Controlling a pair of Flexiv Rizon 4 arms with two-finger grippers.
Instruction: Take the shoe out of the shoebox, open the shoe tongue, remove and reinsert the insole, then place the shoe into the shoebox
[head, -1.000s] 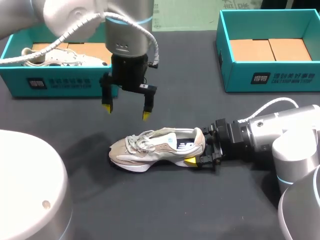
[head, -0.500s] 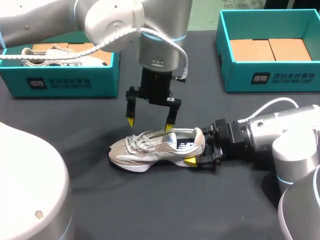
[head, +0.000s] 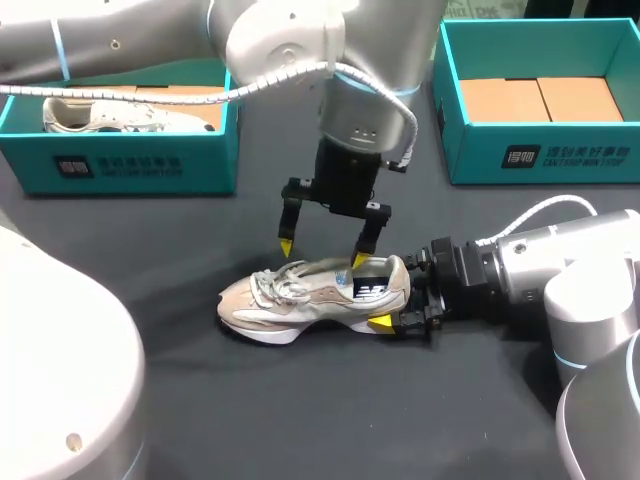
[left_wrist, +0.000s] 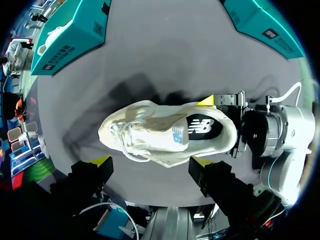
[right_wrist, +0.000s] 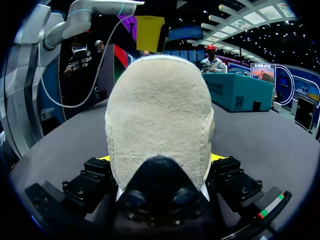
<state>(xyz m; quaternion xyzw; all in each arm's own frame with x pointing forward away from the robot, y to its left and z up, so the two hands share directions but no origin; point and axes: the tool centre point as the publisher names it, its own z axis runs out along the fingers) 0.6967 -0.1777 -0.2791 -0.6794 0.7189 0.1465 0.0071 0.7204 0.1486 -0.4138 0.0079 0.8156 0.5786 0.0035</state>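
Mid-frame, the shoe (head: 310, 295) is clamped at its heel by the right pincer (head: 393, 298). The left pincer (head: 322, 251), spread apart above, should be lowered onto the tongue (head: 320, 270).

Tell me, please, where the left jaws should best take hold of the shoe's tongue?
Grip the tongue by its free upper edge, just behind the laces, coming down from above. The shoe stands upright on its sole, opening facing up, its heel held by the right jaws, so one finger could slip inside and the other press over the laces.
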